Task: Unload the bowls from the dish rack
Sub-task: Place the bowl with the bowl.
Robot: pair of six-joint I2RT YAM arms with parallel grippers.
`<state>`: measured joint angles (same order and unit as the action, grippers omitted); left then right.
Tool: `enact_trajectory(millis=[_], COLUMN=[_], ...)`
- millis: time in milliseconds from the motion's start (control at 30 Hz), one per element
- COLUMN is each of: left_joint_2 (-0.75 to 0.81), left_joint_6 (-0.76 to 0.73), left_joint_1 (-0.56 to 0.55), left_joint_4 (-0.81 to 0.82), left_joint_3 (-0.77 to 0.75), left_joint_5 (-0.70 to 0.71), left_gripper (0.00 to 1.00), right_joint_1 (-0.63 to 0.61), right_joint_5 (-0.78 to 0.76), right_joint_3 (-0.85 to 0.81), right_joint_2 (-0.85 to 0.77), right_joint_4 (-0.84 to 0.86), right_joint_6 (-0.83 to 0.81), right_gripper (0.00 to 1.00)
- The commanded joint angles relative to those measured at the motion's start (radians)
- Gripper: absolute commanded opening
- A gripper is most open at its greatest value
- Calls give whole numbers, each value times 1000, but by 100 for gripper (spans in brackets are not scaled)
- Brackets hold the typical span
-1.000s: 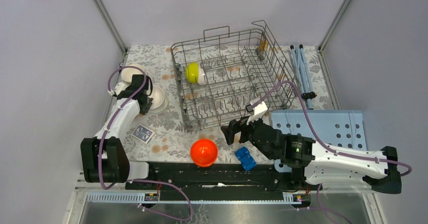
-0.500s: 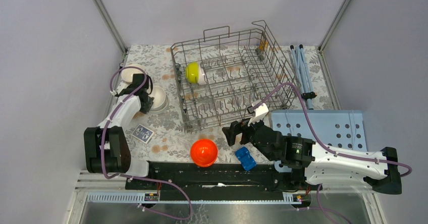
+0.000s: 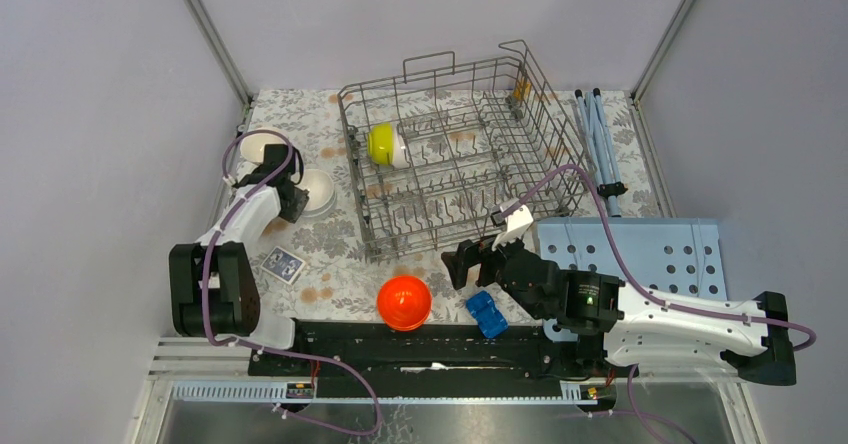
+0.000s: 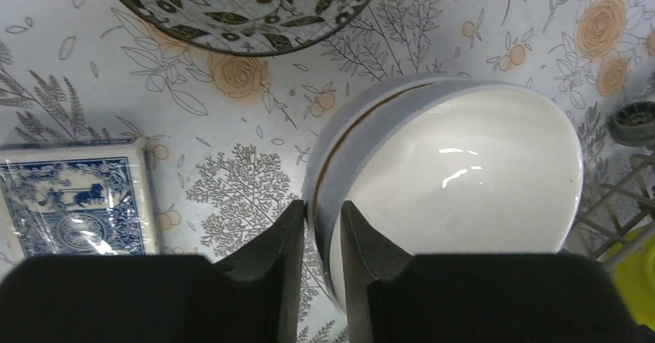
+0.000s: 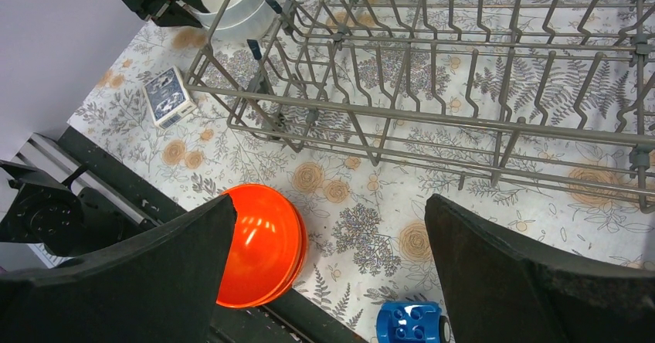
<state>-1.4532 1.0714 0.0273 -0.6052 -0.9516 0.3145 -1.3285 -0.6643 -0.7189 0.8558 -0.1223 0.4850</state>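
The white bowl (image 3: pixel 318 193) (image 4: pixel 463 173) sits on the flowered cloth left of the dish rack (image 3: pixel 460 154) (image 5: pixel 432 73). My left gripper (image 3: pixel 295 202) (image 4: pixel 323 219) straddles its near rim, one finger outside and one inside, the jaws slightly parted. A patterned bowl (image 4: pixel 239 3) lies just beyond it. One yellow-green bowl (image 3: pixel 385 145) stands on edge among the rack's tines. The orange bowl (image 3: pixel 404 302) (image 5: pixel 259 246) stands upright at the near edge. My right gripper (image 3: pixel 465 262) (image 5: pixel 330 204) hovers wide open and empty in front of the rack, right of the orange bowl.
A blue toy car (image 3: pixel 487 314) (image 5: pixel 409 324) lies near the right gripper. A deck of cards (image 3: pixel 283 263) (image 4: pixel 73 196) sits near the left arm. A light-blue perforated board (image 3: pixel 650 249) lies right of the rack, with blue rods (image 3: pixel 598 139) behind it.
The left gripper's jaws have eased apart on the white bowl's rim, and the left arm has shifted slightly. The right arm has not moved.
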Motion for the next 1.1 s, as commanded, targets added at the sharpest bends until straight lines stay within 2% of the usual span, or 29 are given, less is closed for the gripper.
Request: enact_trajectory(millis=[0, 500, 700, 1067], left_joint_2=[-9, 92, 132, 111], left_joint_6=[-5, -67, -71, -71], left_joint_1=[2, 2, 3, 12], left_joint_4=[66, 15, 3, 20], left_joint_3=[-32, -32, -30, -7], left_joint_5=[-42, 9, 36, 44], left_gripper=[29, 59, 57, 36], right_joint_1=[2, 2, 2, 3], right_joint_5=[-38, -40, -36, -32], right_joint_3=[8, 12, 21, 26], right_joint_2=[-21, -35, -44, -67], right_joint_4=[24, 16, 17, 9], right_joint_6=[21, 22, 27, 27], right_gripper=[100, 100, 100, 100])
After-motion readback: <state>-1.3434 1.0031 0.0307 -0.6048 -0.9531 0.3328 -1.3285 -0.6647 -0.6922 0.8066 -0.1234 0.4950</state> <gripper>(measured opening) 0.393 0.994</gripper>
